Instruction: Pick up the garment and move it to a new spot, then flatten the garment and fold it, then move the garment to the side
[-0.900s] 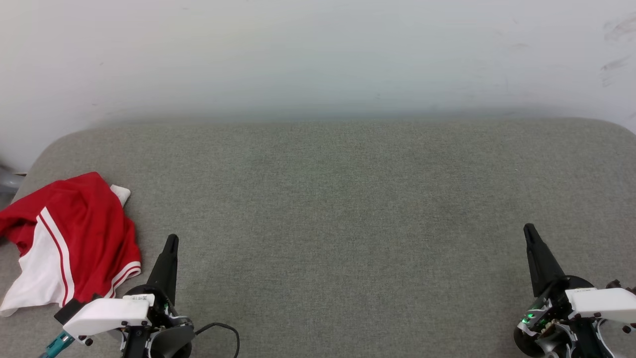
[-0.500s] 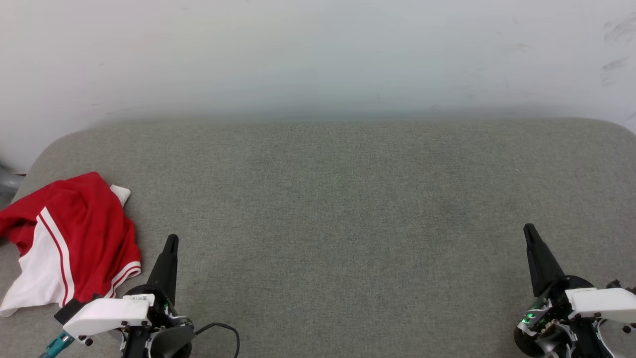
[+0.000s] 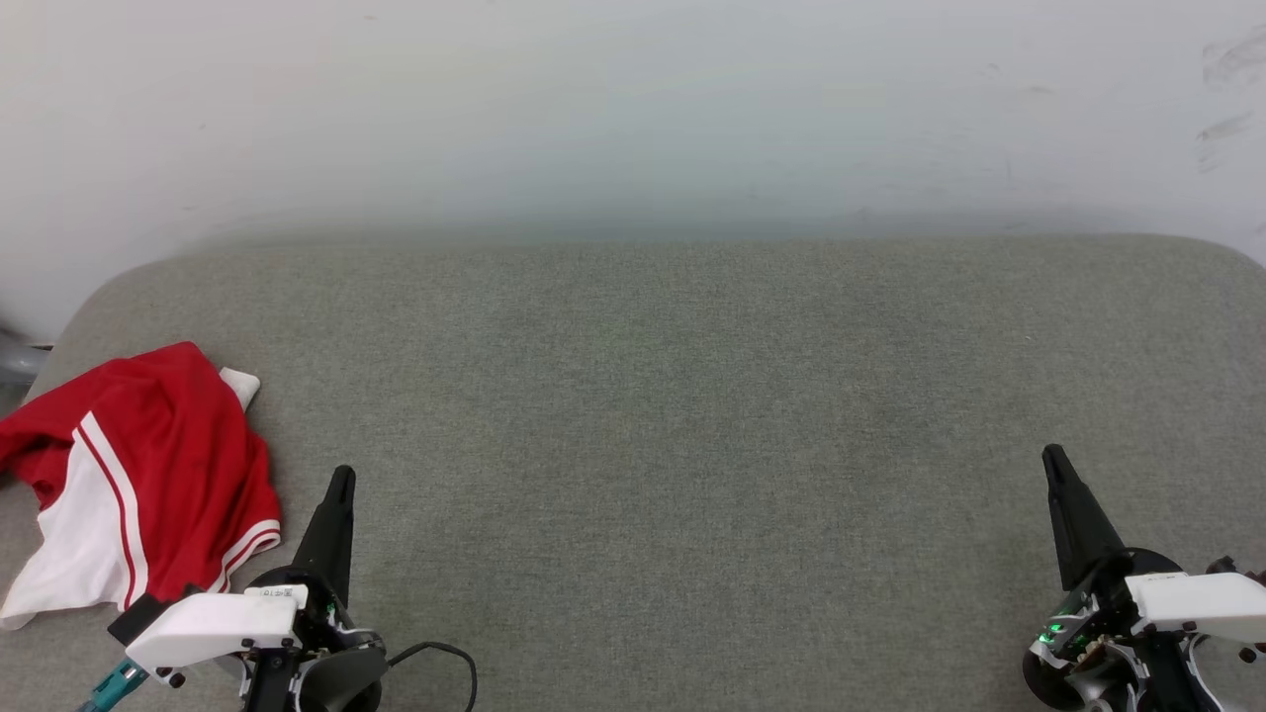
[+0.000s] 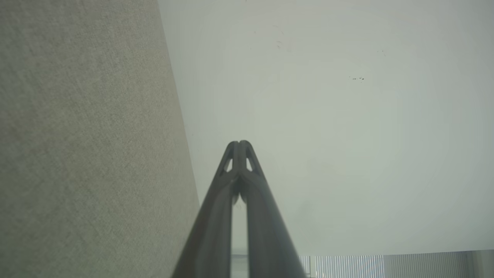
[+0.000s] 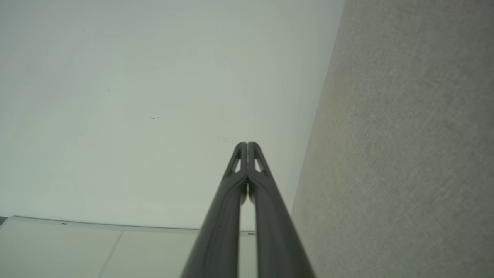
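The garment (image 3: 148,465), red with white panels and striped trim, lies crumpled at the left end of the grey upholstered surface (image 3: 673,415). My left gripper (image 3: 341,477) rests at the lower left, just right of the garment's hem and apart from it, fingers together and holding nothing. In the left wrist view its tips (image 4: 239,143) meet against the pale wall. My right gripper (image 3: 1050,453) sits at the lower right, far from the garment, also shut and empty. Its tips (image 5: 247,143) touch in the right wrist view.
A pale wall (image 3: 633,109) rises behind the grey surface. A black cable (image 3: 440,653) loops beside my left wrist. The surface's rounded left corner (image 3: 89,297) lies just beyond the garment.
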### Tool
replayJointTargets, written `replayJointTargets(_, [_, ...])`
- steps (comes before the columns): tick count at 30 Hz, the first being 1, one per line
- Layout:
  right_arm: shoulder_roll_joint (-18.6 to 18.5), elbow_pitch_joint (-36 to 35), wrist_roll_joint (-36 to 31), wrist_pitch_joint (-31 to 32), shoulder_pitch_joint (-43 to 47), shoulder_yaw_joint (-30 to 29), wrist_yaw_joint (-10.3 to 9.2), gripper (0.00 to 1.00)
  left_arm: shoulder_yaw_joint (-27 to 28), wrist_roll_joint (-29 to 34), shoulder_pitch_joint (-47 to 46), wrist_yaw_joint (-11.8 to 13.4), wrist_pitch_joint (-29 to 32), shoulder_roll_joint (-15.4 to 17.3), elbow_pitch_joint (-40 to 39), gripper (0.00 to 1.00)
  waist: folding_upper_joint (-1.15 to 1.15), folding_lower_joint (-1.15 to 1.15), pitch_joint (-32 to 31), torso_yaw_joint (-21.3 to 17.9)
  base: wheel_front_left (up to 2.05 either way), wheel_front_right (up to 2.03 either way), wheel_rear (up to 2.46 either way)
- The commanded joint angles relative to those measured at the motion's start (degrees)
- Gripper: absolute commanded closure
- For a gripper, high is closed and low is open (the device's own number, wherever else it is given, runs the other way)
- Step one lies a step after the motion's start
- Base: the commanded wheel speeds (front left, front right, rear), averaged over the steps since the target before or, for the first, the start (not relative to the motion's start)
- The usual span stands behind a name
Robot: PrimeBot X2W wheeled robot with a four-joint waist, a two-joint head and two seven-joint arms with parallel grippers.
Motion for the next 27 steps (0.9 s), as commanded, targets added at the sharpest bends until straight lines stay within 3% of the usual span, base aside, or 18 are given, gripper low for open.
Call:
replayJointTargets(1, [0.08, 0.05, 0.23, -0.01, -0.73, 0.03, -0.02, 1.00, 0.10, 0.08, -0.48, -0.20, 0.09, -0.12, 0.02, 1.00, 0.00, 0.00, 0.00, 0.00, 0.00, 0.00, 0.00])
replayJointTargets(3, [0.03, 1.05, 0.01, -0.05, 0.96, 0.06, -0.01, 1.00, -0.20, -0.06, 0.86, 0.02, -0.04, -0.07, 1.04, 1.00, 0.00, 0.00, 0.00, 0.00, 0.00, 0.00, 0.00])
replayJointTargets(4, [0.04, 1.20, 0.03, -0.12, 1.38, 0.11, -0.01, 0.00, -0.31, -0.13, 1.21, 0.02, -0.09, -0.11, 1.27, 0.00, 0.00, 0.00, 0.00, 0.00, 0.00, 0.00, 0.00])
replayJointTargets(19, [-0.30, -4.70, -1.86, -4.37, 2.85, 2.81, -0.01, 0.00, -3.46, -0.14, 1.89, 0.00, -4.06, -0.08, -5.05, 0.00, 0.00, 0.00, 0.10, 0.20, 0.00, 0.00, 0.00])
replayJointTargets(27, [-1.93, -7.69, -13.27, -6.42, 3.18, 3.77, -0.01, 0.00, -4.57, 7.17, 1.84, 0.00, -6.43, 0.01, -8.88, 0.00, 0.00, 0.00, 0.14, 0.45, 0.00, 0.00, 0.00])
